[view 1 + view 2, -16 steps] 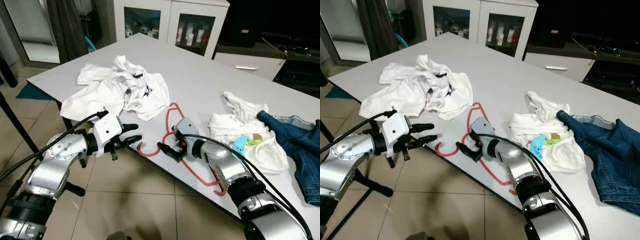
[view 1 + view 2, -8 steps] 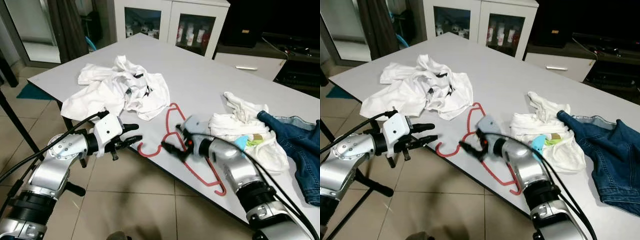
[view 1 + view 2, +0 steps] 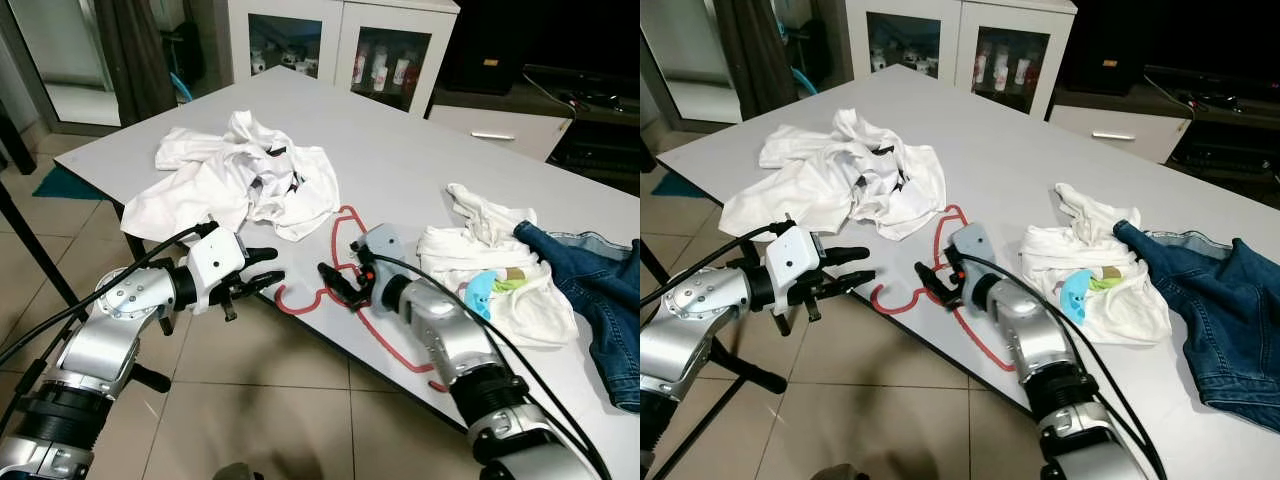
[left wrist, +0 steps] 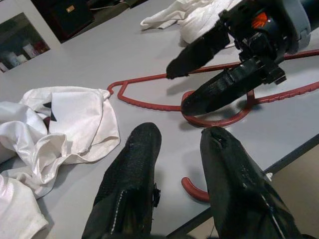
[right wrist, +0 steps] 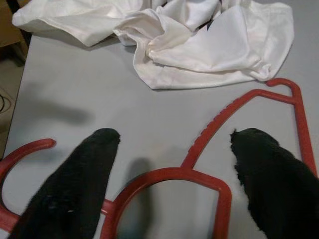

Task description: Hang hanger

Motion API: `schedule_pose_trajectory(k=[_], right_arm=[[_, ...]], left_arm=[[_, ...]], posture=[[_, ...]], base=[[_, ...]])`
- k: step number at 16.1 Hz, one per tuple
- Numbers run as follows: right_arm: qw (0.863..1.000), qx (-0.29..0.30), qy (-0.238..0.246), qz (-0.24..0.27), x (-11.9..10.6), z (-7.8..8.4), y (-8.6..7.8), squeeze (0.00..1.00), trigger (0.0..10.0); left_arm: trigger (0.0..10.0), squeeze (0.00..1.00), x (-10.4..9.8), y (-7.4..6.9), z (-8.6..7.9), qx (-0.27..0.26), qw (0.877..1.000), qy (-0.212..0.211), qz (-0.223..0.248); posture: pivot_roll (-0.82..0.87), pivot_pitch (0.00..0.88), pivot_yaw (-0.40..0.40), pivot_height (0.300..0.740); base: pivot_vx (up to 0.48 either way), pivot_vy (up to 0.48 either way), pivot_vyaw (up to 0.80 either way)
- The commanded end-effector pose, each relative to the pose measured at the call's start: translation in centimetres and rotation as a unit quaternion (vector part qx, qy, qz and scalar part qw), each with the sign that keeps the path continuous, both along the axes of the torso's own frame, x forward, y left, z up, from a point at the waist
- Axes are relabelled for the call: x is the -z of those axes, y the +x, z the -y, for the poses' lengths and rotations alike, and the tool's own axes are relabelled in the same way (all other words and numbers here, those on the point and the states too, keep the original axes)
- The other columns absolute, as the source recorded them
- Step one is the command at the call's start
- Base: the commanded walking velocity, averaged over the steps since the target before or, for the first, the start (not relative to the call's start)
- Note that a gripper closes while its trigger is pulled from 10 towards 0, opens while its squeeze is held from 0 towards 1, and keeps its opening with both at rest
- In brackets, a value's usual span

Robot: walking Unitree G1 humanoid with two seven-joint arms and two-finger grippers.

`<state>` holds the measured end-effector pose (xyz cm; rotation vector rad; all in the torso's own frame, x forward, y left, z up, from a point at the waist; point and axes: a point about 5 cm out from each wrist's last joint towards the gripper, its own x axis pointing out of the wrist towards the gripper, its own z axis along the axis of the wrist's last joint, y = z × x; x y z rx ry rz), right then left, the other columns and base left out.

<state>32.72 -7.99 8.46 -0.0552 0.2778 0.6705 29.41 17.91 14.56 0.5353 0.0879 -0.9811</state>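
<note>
A crumpled white shirt [image 3: 240, 180] lies on the grey worktop [image 3: 420, 160], beyond the left arm's jaws. Past the right arm's jaws, off to their right, sits a heap of white cloth [image 3: 490, 270] with a small light-blue item [image 3: 479, 295] on it, and blue jeans [image 3: 590, 290] lie touching that heap. A white glass-door cabinet [image 3: 340, 45] stands behind the worktop, above tan floor tiles [image 3: 250, 400].

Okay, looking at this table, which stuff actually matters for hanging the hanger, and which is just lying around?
For the job:
red hanger, flat at the table's near edge
right gripper, open, straddling the hanger's neck
left gripper, open, just off the table edge

Just lying about:
crumpled white shirt
white clothes pile
blue jeans
</note>
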Motion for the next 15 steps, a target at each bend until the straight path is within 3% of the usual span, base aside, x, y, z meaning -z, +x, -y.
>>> schedule_pose_trajectory(k=[1, 2, 3, 11, 14, 15], right_arm=[[1.000, 0.011, -0.005, 0.003, 0.0, 0.4, 0.2, 0.00, 0.0], [1.000, 0.006, -0.015, -0.003, 0.5, -0.2, 0.1, 0.00, 2.8], [1.000, -0.001, -0.021, -0.006, 0.7, -0.4, 0.0, 0.00, 4.2], [0.999, -0.037, -0.025, -0.025, 1.8, -0.8, -1.2, 0.00, 4.7], [0.998, -0.060, -0.021, -0.026, 1.8, -0.8, -1.9, 0.00, 6.5], [0.998, -0.059, -0.020, -0.026, 1.8, -0.7, -1.9, 0.00, 6.5]], left_arm=[[10.0, 0.00, -0.5, 0.2, 0.3, 0.010, 1.000, 0.005, 0.010], [10.0, 0.00, -0.5, 0.1, 0.3, 0.010, 1.000, 0.006, 0.010], [10.0, 0.00, -0.5, 0.1, 0.3, 0.011, 1.000, 0.006, 0.010], [10.0, 0.00, -0.5, 0.1, 0.4, 0.013, 1.000, 0.006, 0.010], [10.0, 0.00, -0.5, 0.1, 0.5, 0.014, 1.000, 0.005, 0.010], [10.0, 0.00, -0.5, 0.1, 0.5, 0.014, 1.000, 0.006, 0.010]], posture=[[0.08, 0.000, -0.068, 0.723], [0.08, 0.000, -0.066, 0.723], [0.08, 0.000, -0.067, 0.723], [0.08, 0.000, -0.065, 0.723], [0.08, 0.000, -0.064, 0.723], [0.08, 0.000, -0.064, 0.723]], base=[[0.000, 0.000, 0.00], [0.000, 0.000, 0.00], [0.000, 0.000, 0.00], [0.000, 0.000, 0.00], [0.000, 0.000, 0.00], [0.000, 0.000, 0.00]])
